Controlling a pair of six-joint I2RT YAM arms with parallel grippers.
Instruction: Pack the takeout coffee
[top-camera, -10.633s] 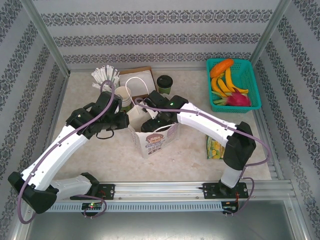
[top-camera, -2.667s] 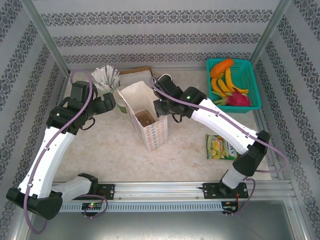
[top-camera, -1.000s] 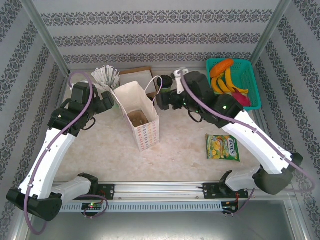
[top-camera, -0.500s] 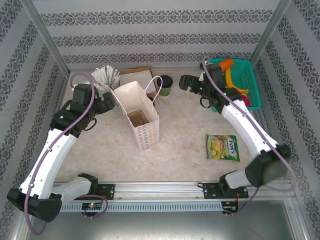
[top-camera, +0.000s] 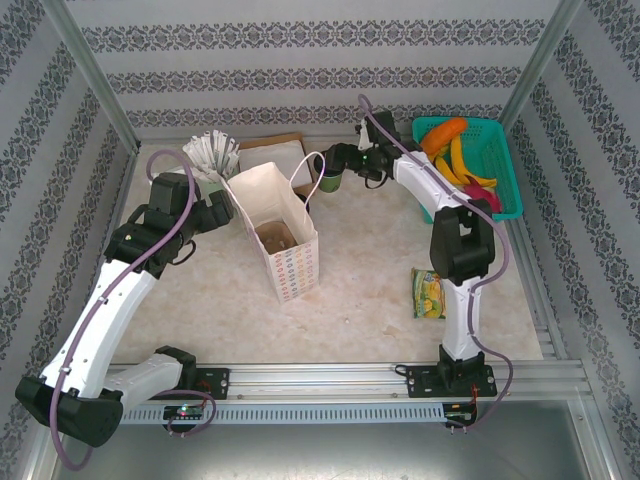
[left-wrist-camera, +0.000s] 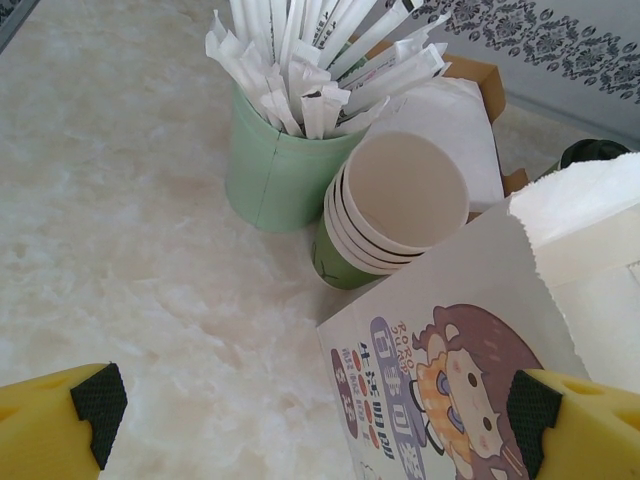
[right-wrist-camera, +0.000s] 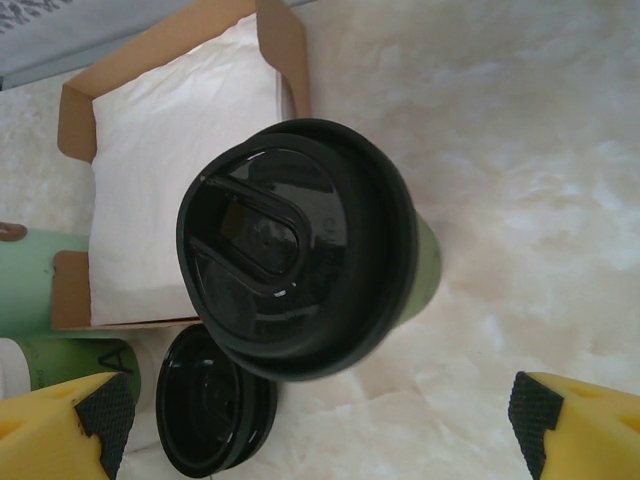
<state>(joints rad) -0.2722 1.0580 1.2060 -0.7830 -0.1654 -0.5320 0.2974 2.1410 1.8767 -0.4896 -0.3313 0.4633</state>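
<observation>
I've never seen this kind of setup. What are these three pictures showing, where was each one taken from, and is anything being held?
Two white robot arms, the left arm and the right arm, are bolted at the near edge of a table. Each ends in a two-finger gripper. One picture looks down from above and behind them. The other two come from wrist cameras, with yellow fingers at the bottom corners.

On the table are an open paper bag, a pale green cup of wrapped sticks, a stack of cream cups, a box of napkins, a teal fruit basket, a snack packet and the takeout coffee.

The left gripper is open beside the bag. The right gripper is open, facing the coffee. Nothing is held.
</observation>
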